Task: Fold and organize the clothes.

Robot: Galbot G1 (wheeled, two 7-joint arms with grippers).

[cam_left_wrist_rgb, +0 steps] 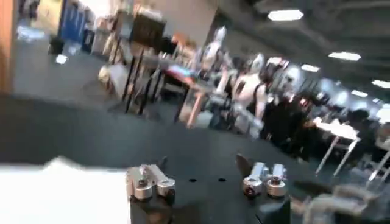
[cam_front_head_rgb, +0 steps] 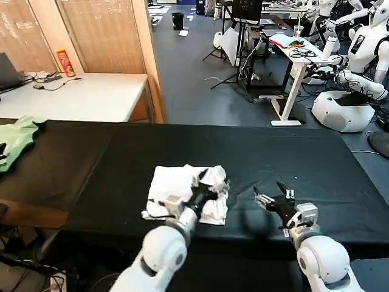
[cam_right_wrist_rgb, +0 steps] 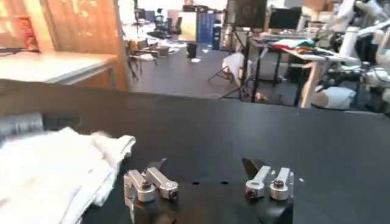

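We're looking at the white T-shirt (cam_front_head_rgb: 185, 193), which is bunched into a rough, lumpy fold near the front edge of the black desk (cam_front_head_rgb: 285, 155), a bit to our left of centre. It's soft, light cotton, so we'd expect it to sag and slide on itself rather than hold a crease; best bet is probably pinching a hem or a corner flat against the desk, not the wrinkled middle.

Our left claw (cam_front_head_rgb: 205, 184) sits right over the shirt's right-hand side, at the crumpled edge, and its fingers look spread with nothing pinched between them. Our right claw (cam_front_head_rgb: 271, 194) hovers over bare desk just beside the shirt, also spread wide and empty. From the right wrist view the shirt (cam_right_wrist_rgb: 58, 164) lies off to one side of the open fingers.

A light green garment (cam_front_head_rgb: 15, 139) lies at the desk's far left, well apart.
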